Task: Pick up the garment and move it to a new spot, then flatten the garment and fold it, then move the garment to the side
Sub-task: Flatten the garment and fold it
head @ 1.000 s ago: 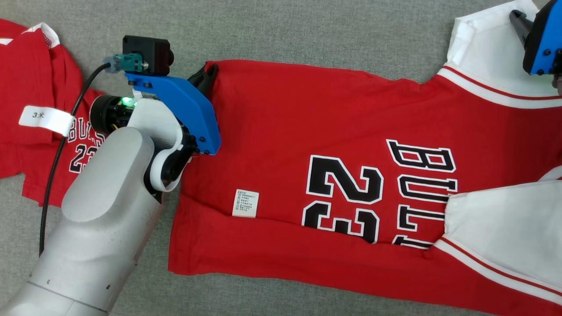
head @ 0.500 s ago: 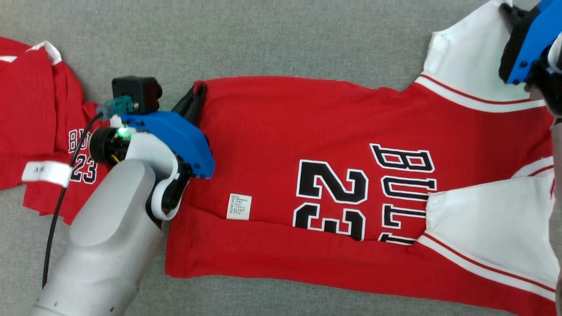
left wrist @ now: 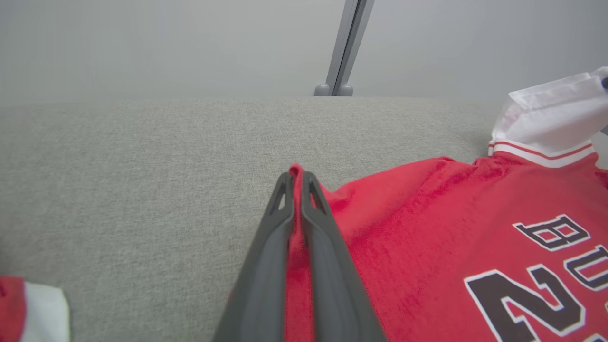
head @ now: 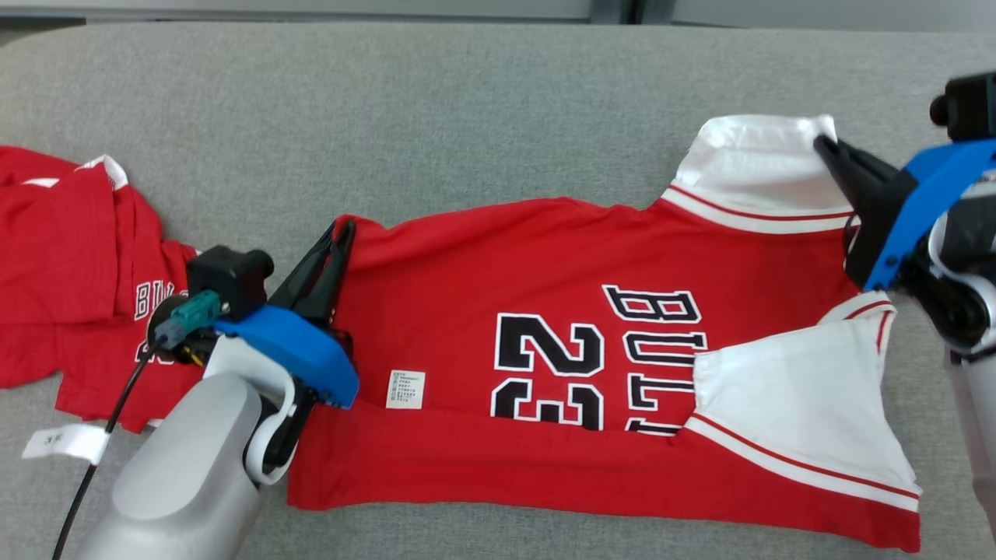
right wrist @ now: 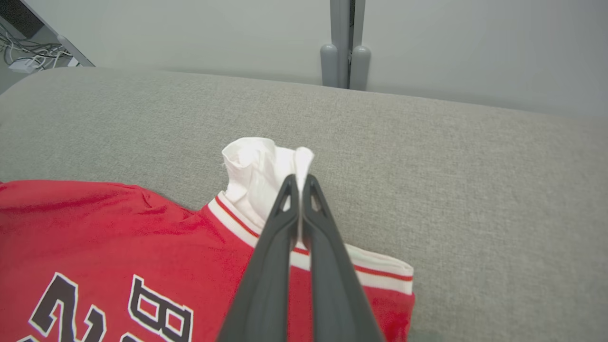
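Shirt (head: 545, 288) pinched at both ends on grey cushion (head: 467, 109).
Left gripper (head: 342, 229) has its jaws pressed together on the red hem corner, and right gripper (head: 821, 144) has its jaws clamped on the tip of a bunched white sleeve. Between the two grips the shirt lies spread, number up. The other white sleeve, folded in, covers the end of the lettering. Outside the left jaws lies a second red shirt (head: 70, 264), its print partly hidden by the arm.

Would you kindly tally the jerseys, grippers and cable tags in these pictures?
Red jerseys: 2, spread red-and-white jersey and crumpled red jersey
Dark two-fingered grippers: 2, left gripper and right gripper
White paper cable tag: 1
Total: 5
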